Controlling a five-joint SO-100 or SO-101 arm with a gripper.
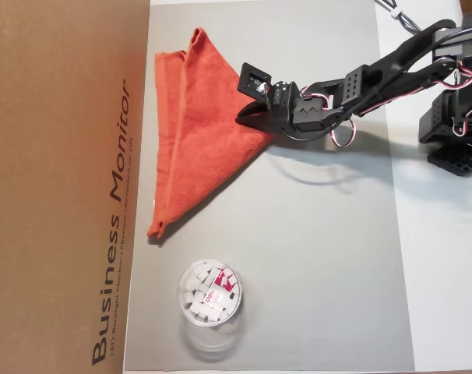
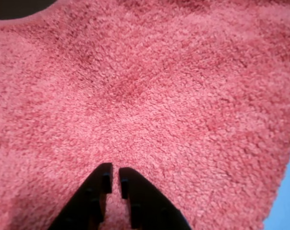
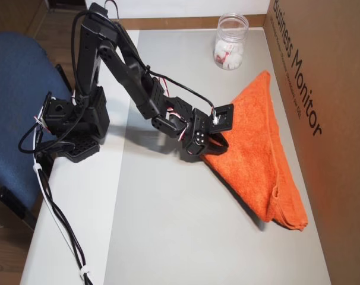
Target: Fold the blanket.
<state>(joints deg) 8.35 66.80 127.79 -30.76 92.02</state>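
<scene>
Terry-cloth orange-red blanket (image 1: 195, 140) lies folded into a triangle on the grey desk (image 1: 314, 257); the black tool (image 1: 248, 115) pinches its corner, fingers nearly closed on cloth.

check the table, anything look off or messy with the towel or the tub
Nothing is spilled or damaged. The blanket lies folded into a triangle, but its layers do not line up along the long edge beside the cardboard box. The pincer sits at the triangle's point. The clear tub stands upright, apart from it.
</scene>
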